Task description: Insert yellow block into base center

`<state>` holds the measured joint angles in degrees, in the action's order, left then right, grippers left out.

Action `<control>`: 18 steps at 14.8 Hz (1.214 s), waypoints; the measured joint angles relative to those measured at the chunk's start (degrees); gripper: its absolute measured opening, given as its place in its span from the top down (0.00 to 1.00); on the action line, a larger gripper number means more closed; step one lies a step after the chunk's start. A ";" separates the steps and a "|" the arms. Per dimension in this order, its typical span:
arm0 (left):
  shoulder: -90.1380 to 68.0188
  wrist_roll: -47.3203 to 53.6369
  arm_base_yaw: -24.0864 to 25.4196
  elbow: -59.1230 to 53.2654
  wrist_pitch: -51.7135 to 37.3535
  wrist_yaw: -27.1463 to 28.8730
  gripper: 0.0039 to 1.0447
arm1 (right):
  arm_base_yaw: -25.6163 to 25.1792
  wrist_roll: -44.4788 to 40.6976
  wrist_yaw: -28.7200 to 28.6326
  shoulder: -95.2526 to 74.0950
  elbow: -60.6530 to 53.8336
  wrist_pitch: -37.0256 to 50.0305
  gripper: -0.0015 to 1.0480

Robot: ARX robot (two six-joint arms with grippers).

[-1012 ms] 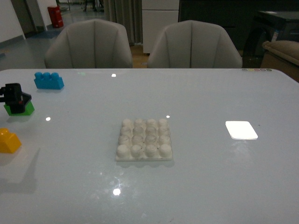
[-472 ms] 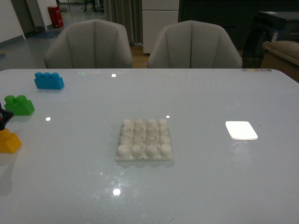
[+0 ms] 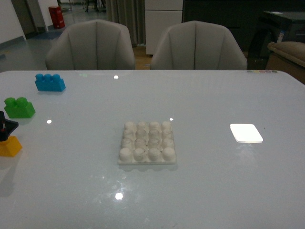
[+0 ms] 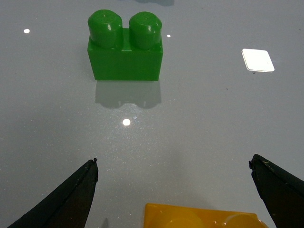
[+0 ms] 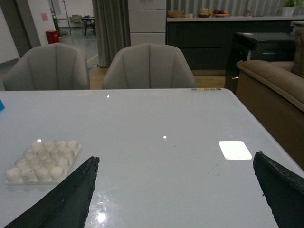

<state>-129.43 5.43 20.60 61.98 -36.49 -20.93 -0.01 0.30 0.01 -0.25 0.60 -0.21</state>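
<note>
The left gripper (image 4: pixel 173 162) is hovering spread wide; the yellow block (image 4: pixel 204 217) is lying between its jaws, touching neither.

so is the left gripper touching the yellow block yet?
Apart. Left wrist view: left gripper open, bare table between each fingertip and the yellow block.

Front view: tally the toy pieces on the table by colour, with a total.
blue brick: 1
green brick: 1
yellow brick: 1
white studded plate: 1
Total: 4
</note>
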 joint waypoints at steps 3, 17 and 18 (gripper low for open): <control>-1.60 0.24 0.20 0.44 -1.01 -0.39 0.06 | 0.00 0.00 0.00 0.00 0.00 0.02 0.06; 14.53 -2.14 -7.78 -11.87 -5.57 5.81 0.47 | 0.00 0.00 0.00 0.00 0.00 0.02 0.06; 17.25 -3.48 -10.93 -13.33 -4.50 7.87 0.47 | 0.00 0.00 0.00 0.00 0.00 0.02 0.06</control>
<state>-112.18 1.96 9.67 48.64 -40.99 -13.06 -0.01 0.30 0.01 -0.25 0.60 -0.19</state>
